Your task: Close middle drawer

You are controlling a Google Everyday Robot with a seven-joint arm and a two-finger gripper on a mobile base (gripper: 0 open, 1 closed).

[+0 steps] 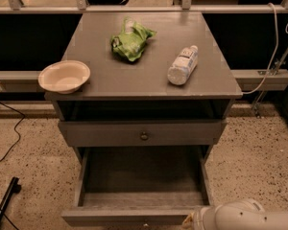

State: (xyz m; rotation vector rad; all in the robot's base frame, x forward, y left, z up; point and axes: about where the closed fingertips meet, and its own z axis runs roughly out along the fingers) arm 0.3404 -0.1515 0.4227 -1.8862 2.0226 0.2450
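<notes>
The middle drawer (pixel 134 215) is pulled far out at the bottom of the camera view, a long grey plank-sided box with an empty inside. Its flat front runs along the lower edge, and its knob (pixel 145 223) barely shows. My white arm (pixel 245 217) enters from the bottom right. My gripper (pixel 188 221) is at the frame's lower edge, right at the drawer front's right end, and is mostly cut off. The drawer above (pixel 143 134) has a round knob and stands slightly out from the cabinet.
On the grey cabinet top (pixel 149 80) lie a cream bowl (pixel 65 75) at the left edge, a green bag (pixel 132 41) and a plastic bottle (pixel 182 65) on its side. A black stand foot (pixel 5 200) and cables lie on the speckled floor at left.
</notes>
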